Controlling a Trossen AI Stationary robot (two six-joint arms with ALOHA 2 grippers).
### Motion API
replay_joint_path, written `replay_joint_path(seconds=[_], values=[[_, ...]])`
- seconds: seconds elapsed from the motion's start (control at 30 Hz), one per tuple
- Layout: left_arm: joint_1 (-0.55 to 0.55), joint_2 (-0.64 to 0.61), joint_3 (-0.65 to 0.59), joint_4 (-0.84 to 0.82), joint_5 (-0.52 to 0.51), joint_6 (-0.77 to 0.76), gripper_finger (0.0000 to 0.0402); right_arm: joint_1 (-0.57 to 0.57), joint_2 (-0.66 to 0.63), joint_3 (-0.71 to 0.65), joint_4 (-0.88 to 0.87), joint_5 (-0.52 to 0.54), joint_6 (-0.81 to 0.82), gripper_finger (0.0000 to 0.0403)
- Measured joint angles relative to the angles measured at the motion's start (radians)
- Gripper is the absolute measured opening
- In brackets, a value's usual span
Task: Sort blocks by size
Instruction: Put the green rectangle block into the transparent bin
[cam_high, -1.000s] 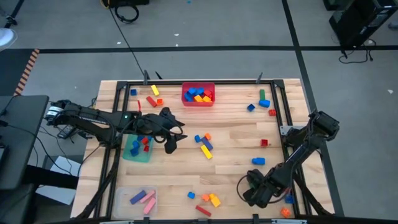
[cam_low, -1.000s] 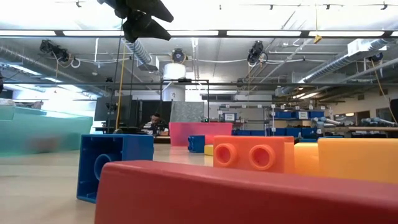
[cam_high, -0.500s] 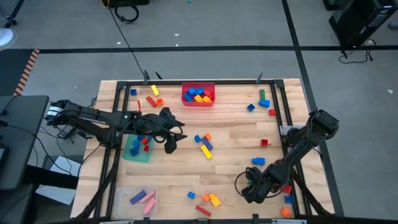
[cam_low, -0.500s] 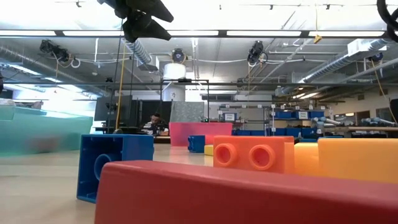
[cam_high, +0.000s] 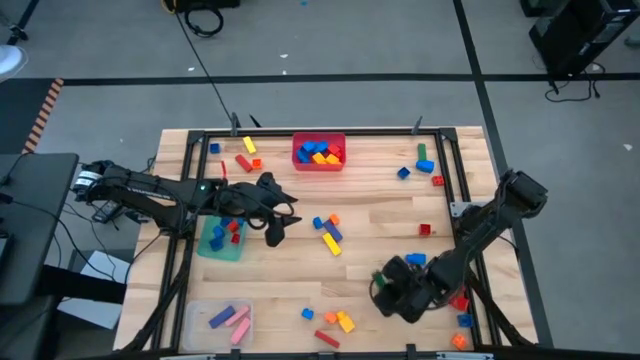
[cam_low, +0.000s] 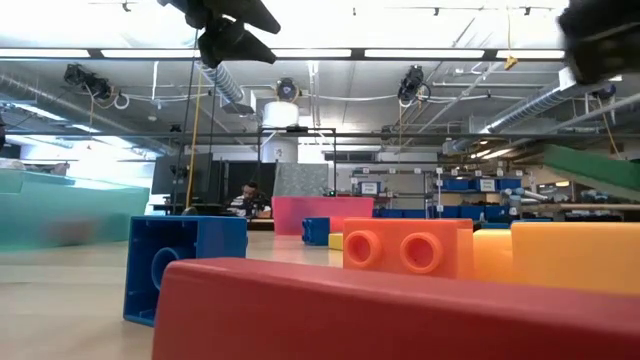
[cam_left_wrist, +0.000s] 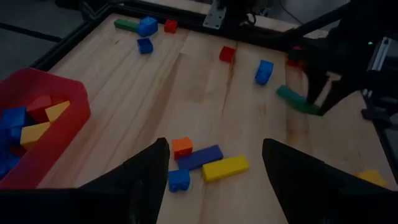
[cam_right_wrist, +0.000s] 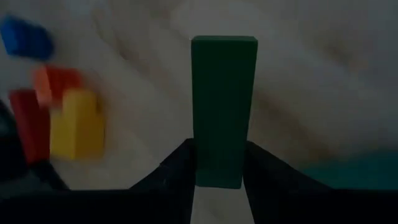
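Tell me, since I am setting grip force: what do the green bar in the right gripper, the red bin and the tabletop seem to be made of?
Green bar, clamped in the right gripper: seemingly hard moulded plastic, smooth with crisp edges and uniform colour.
Red bin: probably thin plastic, smooth with a slight sheen on its rim.
Tabletop: wood planks, with visible grain and seams, apparently matte.

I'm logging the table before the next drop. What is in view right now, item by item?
Red bin: one, far edge, holding blue, yellow and red blocks.
Green bin: one, left side, few blocks inside.
Clear bin: one, near-left corner, pink and blue bars.
Loose blocks: many, mixed colours, across the table.
Green bar: one, held off the table.
Left gripper: open, beside green bin.
Right gripper: shut on green bar.
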Motion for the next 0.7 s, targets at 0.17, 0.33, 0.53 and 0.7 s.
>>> replay_joint_path(seconds=[0.17, 0.33, 0.53, 0.7], values=[[0.000, 0.002, 0.000, 0.065, -0.001, 0.000, 0.0266, -0.079, -0.069, 0.000, -0.076, 0.147, -0.137, 0.0119], [0.000, 0.002, 0.000, 0.152, -0.003, 0.016, 0.0266, -0.181, -0.145, 0.000, -0.078, 0.266, -0.396, 0.0120], [0.000, 0.002, 0.000, 0.235, -0.003, 0.110, 0.0266, -0.306, -0.249, 0.001, 0.076, 0.307, -0.772, 0.0122], [0.000, 0.002, 0.000, 0.314, -0.003, 0.124, 0.0266, -0.377, -0.311, 0.001, 0.327, 0.268, -1.065, 0.0122]])
